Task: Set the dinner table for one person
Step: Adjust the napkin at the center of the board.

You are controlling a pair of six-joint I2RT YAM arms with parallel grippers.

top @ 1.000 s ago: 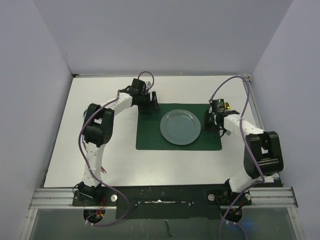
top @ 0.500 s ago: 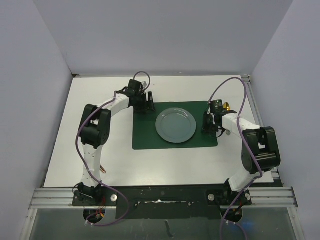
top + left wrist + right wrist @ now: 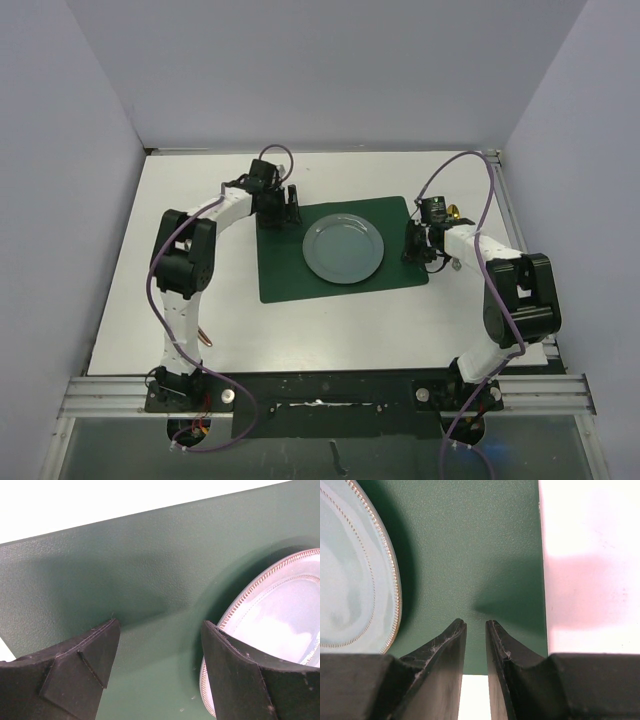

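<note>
A dark green placemat [image 3: 300, 285] lies on the white dinner table [image 3: 330, 330], turned slightly askew, with a pale grey-blue beaded plate [image 3: 343, 249] on it. My left gripper [image 3: 290, 205] stands open at the mat's far left corner. In the left wrist view it [image 3: 160, 635] has bare mat [image 3: 125, 570] between its fingers and the plate's rim [image 3: 280, 610] beside the right one. My right gripper [image 3: 412, 247] is at the mat's right edge. In the right wrist view its jaws [image 3: 475, 625] are a narrow gap apart over the mat [image 3: 470, 545], holding nothing, with the plate [image 3: 350, 570] to the left.
A small brass-coloured object [image 3: 455, 212] sits just behind the right wrist. Purple cables loop above both arms. Metal rail edging [image 3: 510, 215] runs along the table's right side. White table [image 3: 590, 555] shows right of the mat.
The placemat and plate have slid to the left and turned a little. My left gripper moved left along with the mat.
</note>
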